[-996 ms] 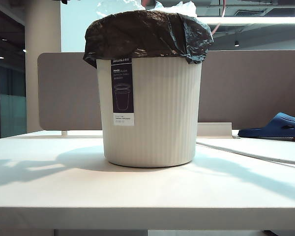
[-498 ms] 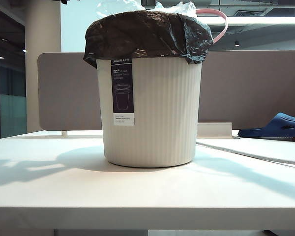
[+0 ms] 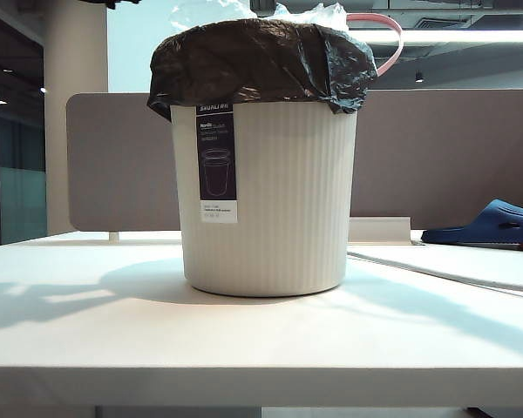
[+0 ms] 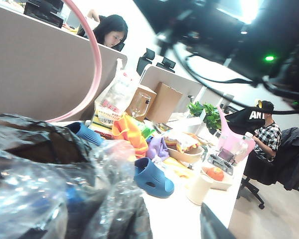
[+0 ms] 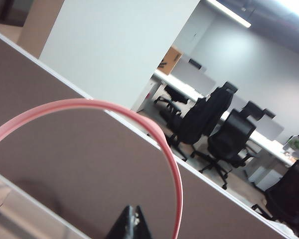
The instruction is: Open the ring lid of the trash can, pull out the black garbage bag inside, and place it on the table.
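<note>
Exterior view: a cream ribbed trash can stands mid-counter, its black garbage bag folded over the rim and stuffed with clear plastic. A pink ring lid pokes up behind the can's right shoulder, clear of the rim. Only a dark bit of an arm shows at the top left edge here. A blue slipper lies well apart on the right.

Left wrist view: the bag and glossy clear plastic fill the foreground, and the ring lid arcs upward beside them. Only a dark tip of the left end effector shows at the frame edge; its fingers seem spread wide, gripping nothing.

Right wrist view: the right end effector has its fingers pressed together, and the ring lid curves up from just beside them, not pinched, against a grey-brown partition.

Judging progress: the lid looks lifted off. Pulling the bag out and laying it on the counter remain.
</note>
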Motion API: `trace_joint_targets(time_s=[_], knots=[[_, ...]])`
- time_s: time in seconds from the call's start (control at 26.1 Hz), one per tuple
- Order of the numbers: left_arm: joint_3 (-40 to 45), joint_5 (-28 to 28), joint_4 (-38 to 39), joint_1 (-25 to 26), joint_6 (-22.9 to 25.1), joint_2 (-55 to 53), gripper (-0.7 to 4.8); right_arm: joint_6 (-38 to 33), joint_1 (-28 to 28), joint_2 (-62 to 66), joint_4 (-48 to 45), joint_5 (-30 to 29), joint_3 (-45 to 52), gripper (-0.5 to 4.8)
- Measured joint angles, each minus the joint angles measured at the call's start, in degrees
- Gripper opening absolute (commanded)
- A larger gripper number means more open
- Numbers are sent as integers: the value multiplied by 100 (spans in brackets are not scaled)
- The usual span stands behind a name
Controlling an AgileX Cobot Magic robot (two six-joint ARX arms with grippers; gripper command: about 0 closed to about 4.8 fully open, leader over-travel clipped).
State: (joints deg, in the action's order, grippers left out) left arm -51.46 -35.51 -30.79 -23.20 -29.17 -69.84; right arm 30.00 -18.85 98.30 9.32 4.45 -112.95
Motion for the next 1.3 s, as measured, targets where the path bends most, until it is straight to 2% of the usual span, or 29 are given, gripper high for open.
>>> trace_joint_targets(time_s=[0.11, 0.31, 0.61, 0.73, 0.96, 1.3], knots=[[0, -299, 39, 223, -4, 4, 341, -109, 0, -262, 562, -157, 0, -1], [0, -890, 212, 682, -46, 26, 341, -780, -4, -802, 1231, -404, -2, -1], [0, -2428, 251, 1427, -509, 37, 341, -1357, -4, -1600, 1862, -1119, -17, -1], [0, -2837, 256, 1606, -730, 48, 341, -1587, -4, -1801, 2315, -1250, -17, -1], [0, -3147, 498, 1622, -916, 238, 339, -1770, -4, -2111, 3147, -1530, 20, -1], [2, -2979, 933, 1626, -909, 1281, 334, -2063, -4, -2739, 3412, -1814, 37, -1]])
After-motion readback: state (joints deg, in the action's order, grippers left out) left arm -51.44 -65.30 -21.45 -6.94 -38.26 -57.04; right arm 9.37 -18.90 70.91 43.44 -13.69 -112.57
